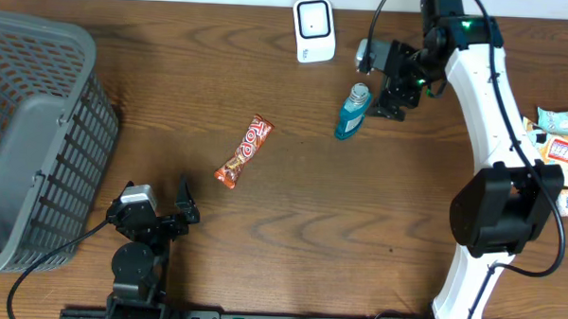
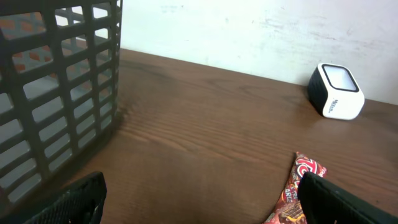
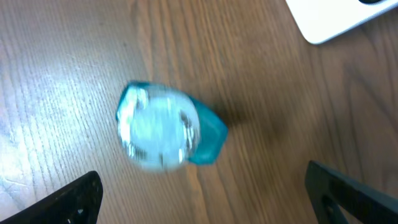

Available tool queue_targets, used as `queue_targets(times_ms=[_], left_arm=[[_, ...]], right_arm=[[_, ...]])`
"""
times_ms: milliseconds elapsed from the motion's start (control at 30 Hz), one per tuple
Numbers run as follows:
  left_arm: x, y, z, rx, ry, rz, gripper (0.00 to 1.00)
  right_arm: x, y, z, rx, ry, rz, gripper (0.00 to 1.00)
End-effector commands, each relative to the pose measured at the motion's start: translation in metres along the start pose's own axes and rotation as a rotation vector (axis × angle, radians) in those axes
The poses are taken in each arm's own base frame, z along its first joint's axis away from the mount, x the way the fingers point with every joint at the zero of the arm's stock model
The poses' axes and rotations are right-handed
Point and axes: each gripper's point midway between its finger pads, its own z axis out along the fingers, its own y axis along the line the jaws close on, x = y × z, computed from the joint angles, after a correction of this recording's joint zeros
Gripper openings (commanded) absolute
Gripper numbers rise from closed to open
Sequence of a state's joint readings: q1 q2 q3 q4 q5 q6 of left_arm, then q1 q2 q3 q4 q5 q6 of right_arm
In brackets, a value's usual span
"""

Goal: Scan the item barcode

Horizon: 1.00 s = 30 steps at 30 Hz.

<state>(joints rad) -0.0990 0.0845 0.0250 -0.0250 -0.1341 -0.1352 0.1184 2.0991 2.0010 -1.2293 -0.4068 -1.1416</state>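
Observation:
A blue bottle with a clear cap [image 1: 353, 112] stands upright on the wooden table, just below the white barcode scanner [image 1: 314, 29]. My right gripper [image 1: 388, 99] hovers open just right of and above the bottle. In the right wrist view the bottle [image 3: 165, 134] appears from above, ahead of the open right gripper [image 3: 205, 202], with nothing between the fingers. A red candy bar [image 1: 244, 151] lies mid-table. My left gripper [image 1: 181, 213] rests open near the front edge; the candy bar [image 2: 297, 190] lies beside its right finger [image 2: 348, 202].
A grey mesh basket [image 1: 34, 122] fills the left side of the table and stands close to the left arm [image 2: 56, 93]. Several snack packets [image 1: 561, 141] lie at the right edge. The scanner [image 2: 336, 91] faces across the table, and its corner [image 3: 336, 15] shows in the right wrist view.

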Motion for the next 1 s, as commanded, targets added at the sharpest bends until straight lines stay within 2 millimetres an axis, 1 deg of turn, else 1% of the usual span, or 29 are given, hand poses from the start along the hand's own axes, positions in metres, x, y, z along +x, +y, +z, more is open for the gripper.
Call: queue_targets(times_ms=[0,133,333,467,600,767,967], left_arm=[[0.017,0.007,0.001,-0.031,0.049,0.002,0.98],[0.017,0.007,0.001,-0.031,0.049,0.001,0.98],[0.017,0.007,0.001,-0.031,0.049,0.002,0.98],[0.017,0.007,0.001,-0.031,0.049,0.002,0.98],[0.017,0.007,0.001,-0.031,0.049,0.002,0.98],[0.017,0.007,0.001,-0.031,0.049,0.002,0.98],[0.017,0.007,0.001,-0.031,0.049,0.001,0.98]], right_arm=[[-0.009,0.006,0.007,-0.038,-0.048,-0.07,0.99],[-0.018,0.012,0.006,-0.068,-0.113,-0.112,0.99],[-0.018,0.01,0.01,-0.068,-0.12,-0.152,0.99],[-0.016,0.01,0.017,-0.082,-0.116,-0.163,0.99],[-0.008,0.006,0.03,-0.089,-0.093,-0.164,0.99],[-0.008,0.005,0.042,-0.104,-0.105,-0.163,0.99],[-0.004,0.006,0.051,-0.126,-0.104,-0.159,0.99]])
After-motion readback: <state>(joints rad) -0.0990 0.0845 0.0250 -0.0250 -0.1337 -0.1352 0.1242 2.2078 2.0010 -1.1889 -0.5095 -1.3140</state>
